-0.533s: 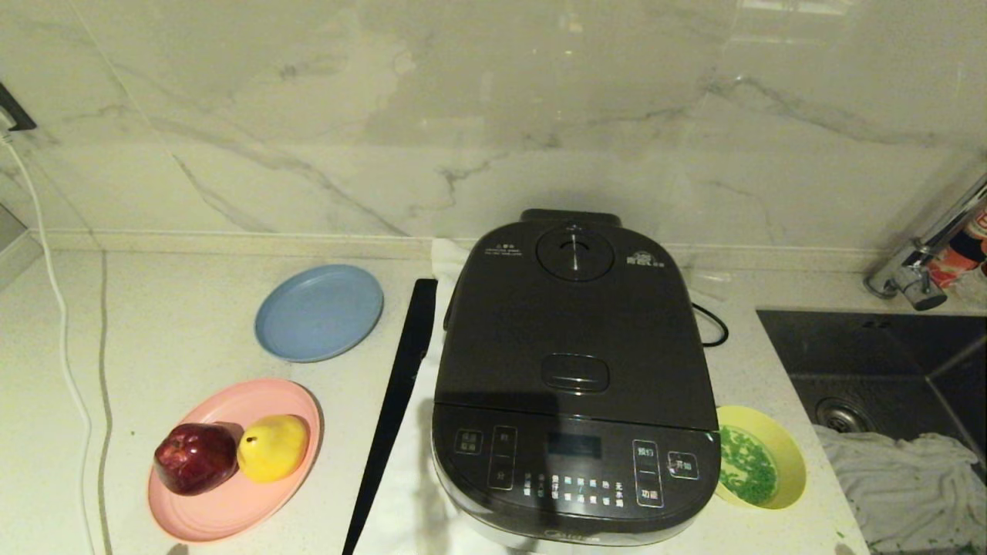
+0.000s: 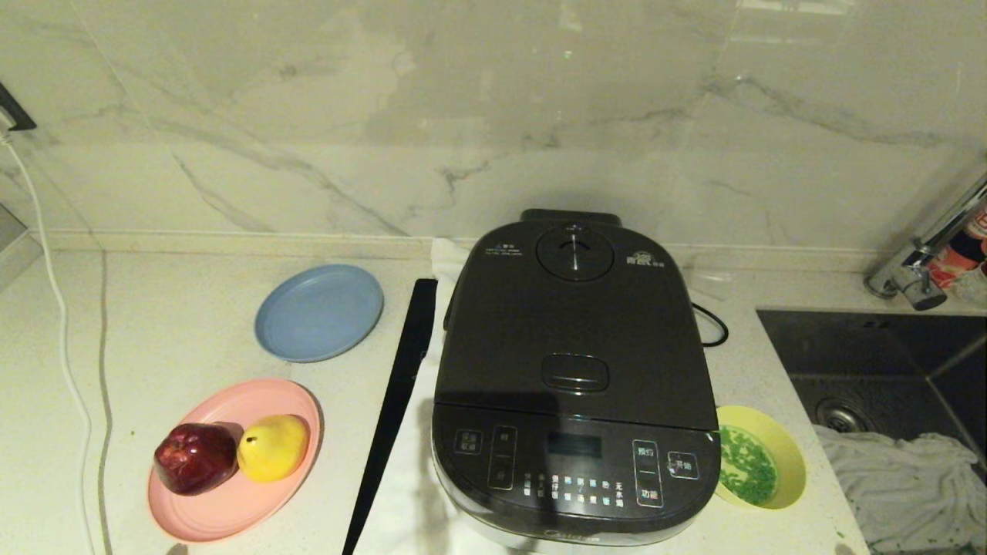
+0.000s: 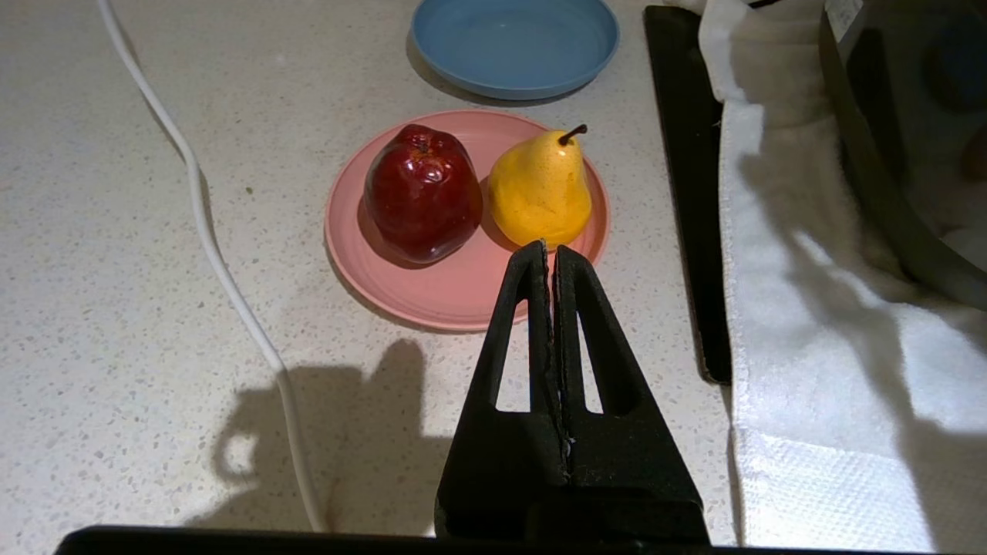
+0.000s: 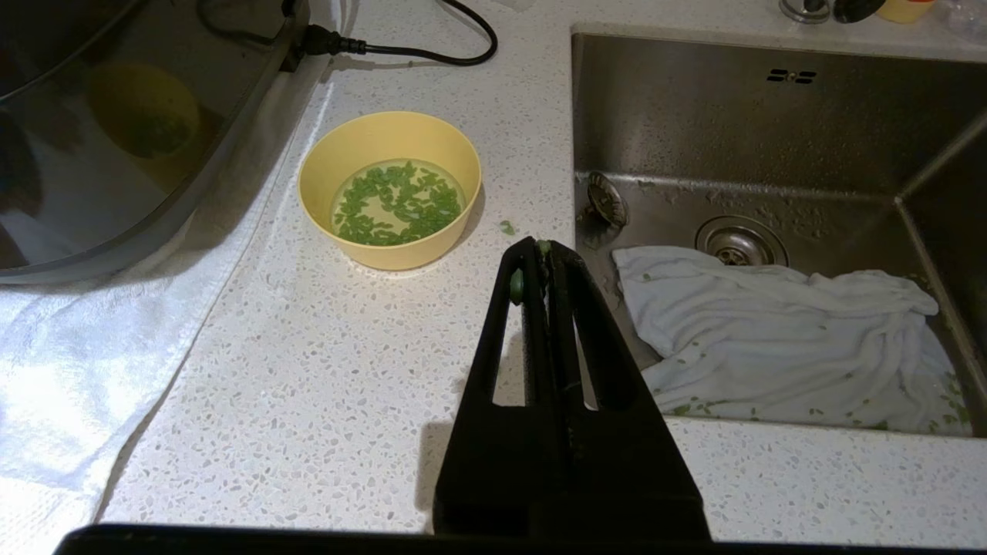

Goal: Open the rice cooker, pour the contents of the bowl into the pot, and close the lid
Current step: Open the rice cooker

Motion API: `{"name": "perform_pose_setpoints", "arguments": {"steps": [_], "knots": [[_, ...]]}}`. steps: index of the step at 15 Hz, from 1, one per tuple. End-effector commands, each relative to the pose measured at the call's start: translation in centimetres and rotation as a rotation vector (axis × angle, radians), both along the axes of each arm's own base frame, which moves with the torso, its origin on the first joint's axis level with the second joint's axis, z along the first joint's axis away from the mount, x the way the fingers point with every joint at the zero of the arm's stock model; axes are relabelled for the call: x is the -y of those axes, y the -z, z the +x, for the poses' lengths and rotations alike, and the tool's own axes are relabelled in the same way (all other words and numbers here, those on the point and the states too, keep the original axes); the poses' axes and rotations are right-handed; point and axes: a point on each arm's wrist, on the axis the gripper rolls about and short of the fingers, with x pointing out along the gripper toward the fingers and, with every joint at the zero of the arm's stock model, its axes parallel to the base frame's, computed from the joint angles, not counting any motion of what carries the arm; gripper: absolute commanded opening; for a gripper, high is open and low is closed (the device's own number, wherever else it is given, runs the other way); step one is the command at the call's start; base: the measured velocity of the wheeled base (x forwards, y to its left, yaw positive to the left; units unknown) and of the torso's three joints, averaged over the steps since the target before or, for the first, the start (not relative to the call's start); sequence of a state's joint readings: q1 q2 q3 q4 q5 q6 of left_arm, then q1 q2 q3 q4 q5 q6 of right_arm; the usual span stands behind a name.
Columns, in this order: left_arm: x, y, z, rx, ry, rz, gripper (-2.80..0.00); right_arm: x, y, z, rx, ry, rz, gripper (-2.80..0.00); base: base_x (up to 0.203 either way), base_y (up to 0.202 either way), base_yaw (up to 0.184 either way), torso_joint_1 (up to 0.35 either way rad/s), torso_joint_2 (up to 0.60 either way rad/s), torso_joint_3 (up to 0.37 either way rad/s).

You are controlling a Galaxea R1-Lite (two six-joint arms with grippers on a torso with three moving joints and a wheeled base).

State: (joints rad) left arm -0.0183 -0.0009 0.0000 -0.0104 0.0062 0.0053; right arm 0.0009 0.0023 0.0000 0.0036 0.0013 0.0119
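Note:
The dark grey rice cooker [image 2: 574,385] stands mid-counter on a white towel, its lid [image 2: 574,316] down, so the pot is hidden. Right of its front corner sits the yellow bowl [image 2: 783,451] [image 4: 389,146] holding the green chopped contents [image 2: 746,465] [image 4: 397,202]. My right gripper [image 4: 544,248] hovers shut over the counter, nearer than the bowl and apart from it, with small green bits stuck at its fingertips. My left gripper [image 3: 549,248] is shut and empty, hanging just before the pink plate. Neither gripper shows in the head view.
A pink plate [image 2: 231,509] with a red apple [image 2: 195,456] and yellow pear [image 2: 272,447] lies left, a blue plate [image 2: 318,311] behind it. A black strip [image 2: 393,416] runs beside the cooker. The sink [image 2: 879,347] with a white cloth [image 2: 902,482] is right; a white cable [image 2: 62,339] is far left.

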Motion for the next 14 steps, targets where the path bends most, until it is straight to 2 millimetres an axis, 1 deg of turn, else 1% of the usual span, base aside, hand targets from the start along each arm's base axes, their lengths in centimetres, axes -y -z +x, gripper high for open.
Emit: {"name": "perform_pose_setpoints", "arguments": {"steps": [1, 7, 8, 9, 11, 12, 14], "knots": [[0.0, 0.1, 0.0, -0.004, 0.002, -0.001, -2.8, 0.0, 0.0, 0.0, 0.001, -0.001, 0.0, -2.8, 0.0, 0.0, 0.0, 0.0, 0.0, 0.0], [0.0, -0.1, -0.1, -0.006, -0.004, -0.001, -2.8, 0.0, 0.0, 0.0, 0.0, 0.001, 0.0, -2.8, 0.0, 0.0, 0.0, 0.0, 0.0, 0.0], [0.0, -1.1, -0.3, 0.018, -0.004, -0.001, -2.8, 0.0, 0.0, 0.0, 0.0, -0.001, 0.0, -2.8, 0.0, 0.0, 0.0, 0.0, 0.0, 0.0], [0.0, -2.8, -0.5, 0.043, -0.002, -0.004, -2.8, 0.0, 0.0, 0.0, 0.0, 0.0, 0.0, -2.8, 0.0, 0.0, 0.0, 0.0, 0.0, 0.0], [0.0, -6.1, -0.1, 0.031, 0.002, -0.016, -2.8, 0.0, 0.1, 0.0, -0.002, -0.001, 0.0, -2.8, 0.0, 0.0, 0.0, 0.0, 0.0, 0.0], [0.0, -7.9, 0.6, 0.012, 0.004, -0.03, -2.8, 0.0, 0.0, 0.0, 0.0, -0.001, 0.0, -2.8, 0.0, 0.0, 0.0, 0.0, 0.0, 0.0], [0.1, -11.7, 3.0, -0.048, 0.018, -0.087, -2.8, 0.0, 0.0, 0.0, 0.0, -0.001, 0.0, -2.8, 0.0, 0.0, 0.0, 0.0, 0.0, 0.0]]}}
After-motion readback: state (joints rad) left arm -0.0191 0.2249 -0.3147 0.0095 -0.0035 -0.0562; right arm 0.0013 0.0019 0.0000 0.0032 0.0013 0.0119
